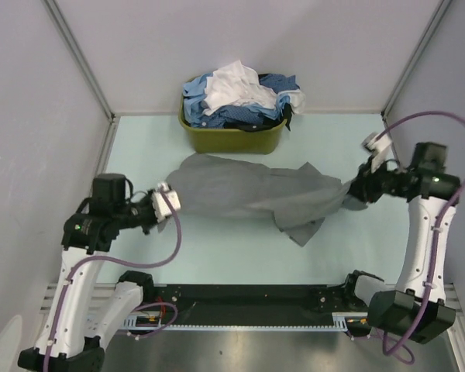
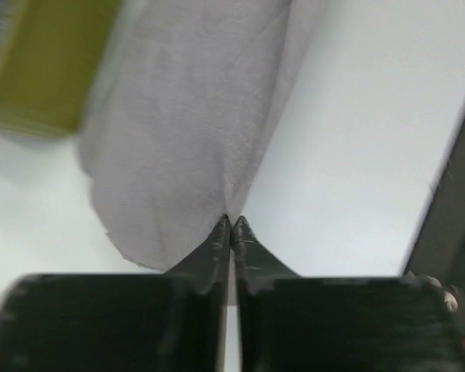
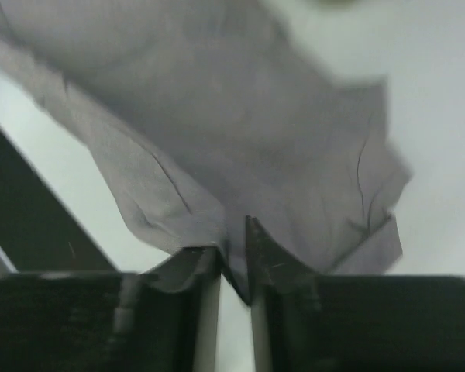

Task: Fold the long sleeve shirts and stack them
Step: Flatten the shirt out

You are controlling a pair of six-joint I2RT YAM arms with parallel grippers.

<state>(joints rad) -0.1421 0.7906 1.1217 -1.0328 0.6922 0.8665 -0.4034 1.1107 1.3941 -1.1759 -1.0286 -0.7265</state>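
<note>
One grey shirt (image 1: 248,190) hangs stretched between the two grippers above the pale green table (image 1: 217,256), just in front of the basket. Its broad, smoother part lies toward the left and its creased, narrower part toward the right. One loose corner droops from the right half down toward the table.

The left gripper (image 1: 169,200) pinches the shirt's left edge. In the left wrist view its two fingers (image 2: 252,252) are pressed tight together, with the grey cloth fanning out from their tips. The right gripper (image 1: 349,192) pinches the shirt's right end. In the right wrist view its two fingers (image 3: 267,260) stand close with a thin gap, and a fold of the cloth is caught between them.

One olive-green basket (image 1: 232,139) stands at the far edge of the table against the back wall. It is heaped above its rim with the other shirts (image 1: 240,97). White, light blue and dark blue cloth shows there, so at least three shirts are in the heap. They are too tangled for an exact count. One dark piece hangs over the basket's right rim.

Both arms are bent inward, one at each side of the table, each trailing one purple cable
</note>
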